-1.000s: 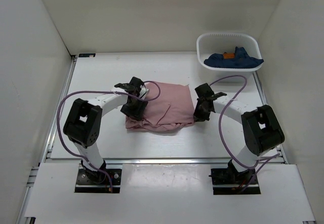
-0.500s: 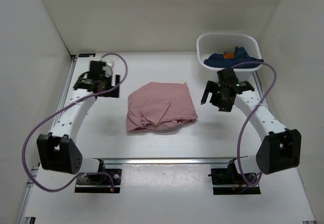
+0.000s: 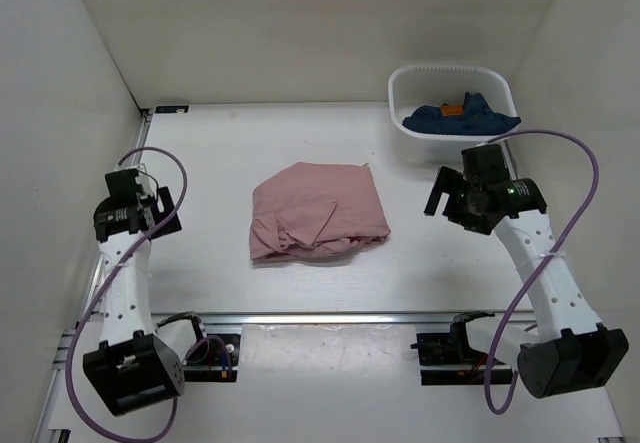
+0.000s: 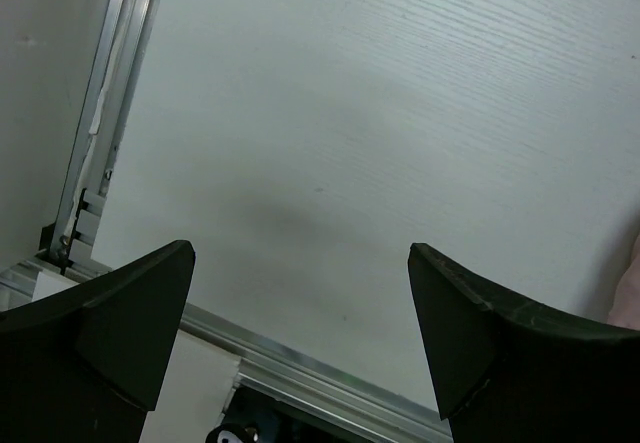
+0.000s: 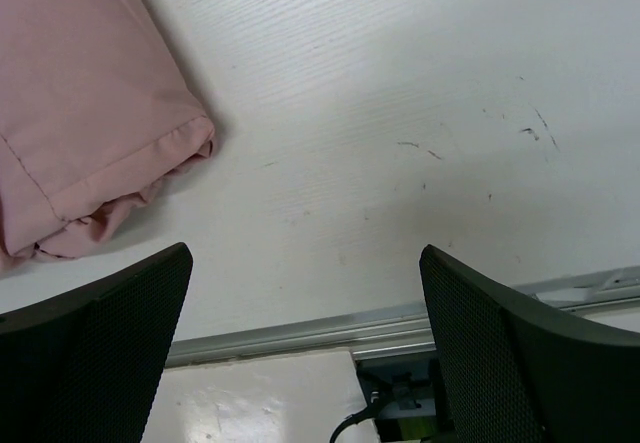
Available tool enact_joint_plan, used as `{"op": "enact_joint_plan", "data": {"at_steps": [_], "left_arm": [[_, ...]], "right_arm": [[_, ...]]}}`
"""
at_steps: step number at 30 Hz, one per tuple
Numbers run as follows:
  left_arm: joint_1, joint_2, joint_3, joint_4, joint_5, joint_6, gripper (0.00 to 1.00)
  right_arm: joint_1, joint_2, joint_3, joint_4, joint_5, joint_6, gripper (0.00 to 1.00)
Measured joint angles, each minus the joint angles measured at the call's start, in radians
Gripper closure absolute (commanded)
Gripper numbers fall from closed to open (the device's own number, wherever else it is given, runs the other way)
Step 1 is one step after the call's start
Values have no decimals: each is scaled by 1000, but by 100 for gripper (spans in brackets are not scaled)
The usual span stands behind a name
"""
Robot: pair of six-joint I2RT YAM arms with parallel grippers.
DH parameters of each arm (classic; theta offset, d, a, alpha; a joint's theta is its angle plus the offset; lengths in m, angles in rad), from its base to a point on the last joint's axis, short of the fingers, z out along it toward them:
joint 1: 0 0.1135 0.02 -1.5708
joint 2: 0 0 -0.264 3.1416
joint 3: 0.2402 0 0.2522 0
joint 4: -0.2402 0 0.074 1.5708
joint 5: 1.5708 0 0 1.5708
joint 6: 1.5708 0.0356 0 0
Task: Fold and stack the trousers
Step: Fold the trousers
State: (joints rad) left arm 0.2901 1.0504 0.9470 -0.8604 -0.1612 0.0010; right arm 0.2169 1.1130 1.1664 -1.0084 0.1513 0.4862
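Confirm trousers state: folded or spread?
Folded. The trousers lie as a compact, roughly square bundle with no legs sticking out; the right wrist view shows stacked layers at one corner.

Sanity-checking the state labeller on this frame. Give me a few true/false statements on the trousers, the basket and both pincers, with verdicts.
1. The trousers lie as a folded bundle in the middle of the table. True.
2. The left pincer is shut on the trousers. False: it is open and empty, over bare table.
3. A navy garment lies in the white basket. True.
4. The right pincer grips a corner of the trousers. False: it is open, holds nothing, and is apart from the cloth.
5. The trousers sit in the basket. False: they lie on the table, apart from it.
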Motion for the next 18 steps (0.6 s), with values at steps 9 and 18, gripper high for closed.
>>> {"op": "enact_joint_plan", "data": {"at_steps": [9, 18], "left_arm": [[40, -114, -8, -34, 17, 0, 0], [40, -146, -19, -56, 24, 0, 0]], "right_arm": [[-1, -52, -67, -12, 5, 13, 1], [-1, -100, -84, -14, 3, 29, 1]]}}
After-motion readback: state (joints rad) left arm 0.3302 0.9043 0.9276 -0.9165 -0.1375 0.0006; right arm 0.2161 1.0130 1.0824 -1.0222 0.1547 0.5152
